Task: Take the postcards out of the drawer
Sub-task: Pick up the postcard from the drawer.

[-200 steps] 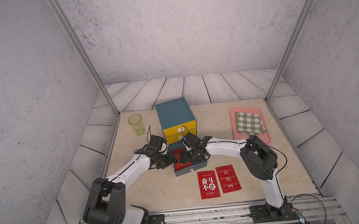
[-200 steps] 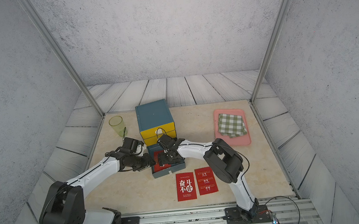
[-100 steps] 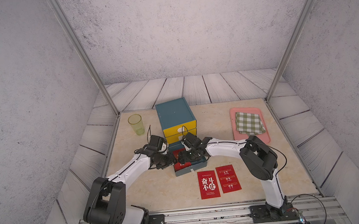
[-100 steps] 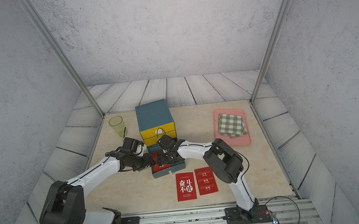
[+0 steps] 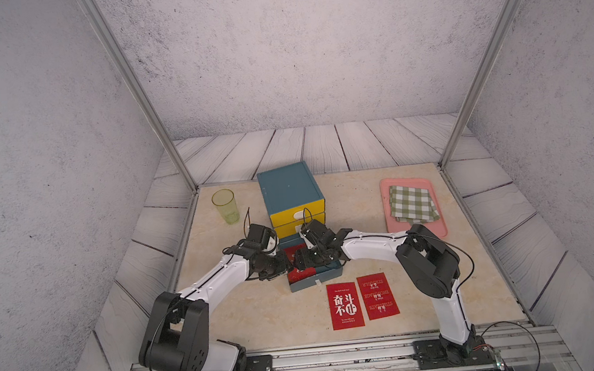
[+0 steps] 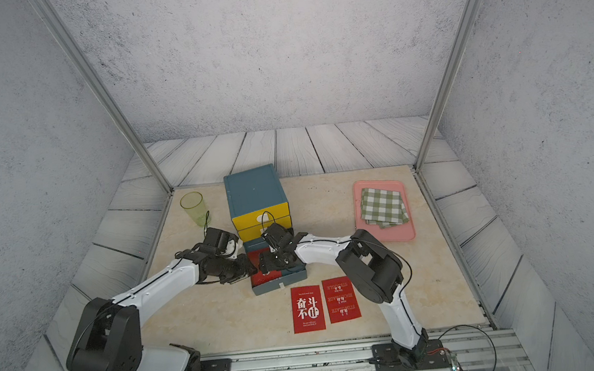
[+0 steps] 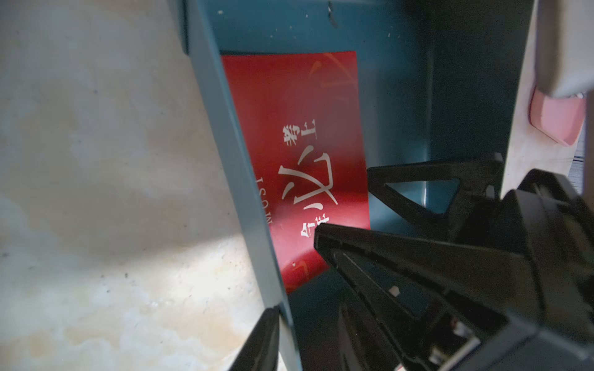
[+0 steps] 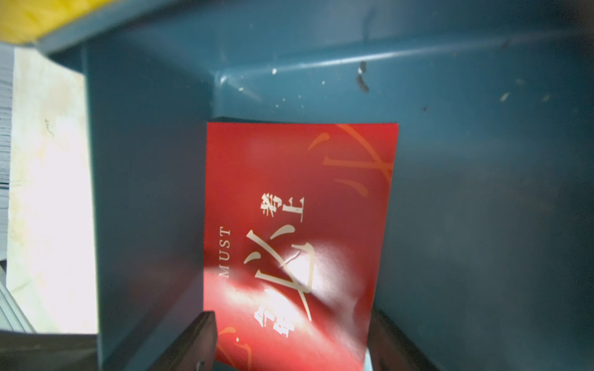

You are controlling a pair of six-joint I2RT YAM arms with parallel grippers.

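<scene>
Two postcards (image 5: 345, 305) (image 5: 378, 296) lie side by side near the front edge of the desk (image 5: 263, 318); the third postcard (image 8: 289, 208) sits bowed in the open drawer (image 5: 315, 284), pinched across its width by the right gripper (image 8: 292, 313), jaws wide; the left gripper (image 5: 282, 266) is at the drawer's left wall, gape I cannot tell.

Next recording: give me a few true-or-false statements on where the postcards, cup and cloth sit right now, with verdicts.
1. Two red postcards lie on the table in front of the drawer. True.
2. The drawer is empty. False: one red postcard lies inside it.
3. The checked cloth lies on the pink tray. True.
4. The green cup stands on top of the cabinet. False: it stands on the table beside the cabinet.
</scene>
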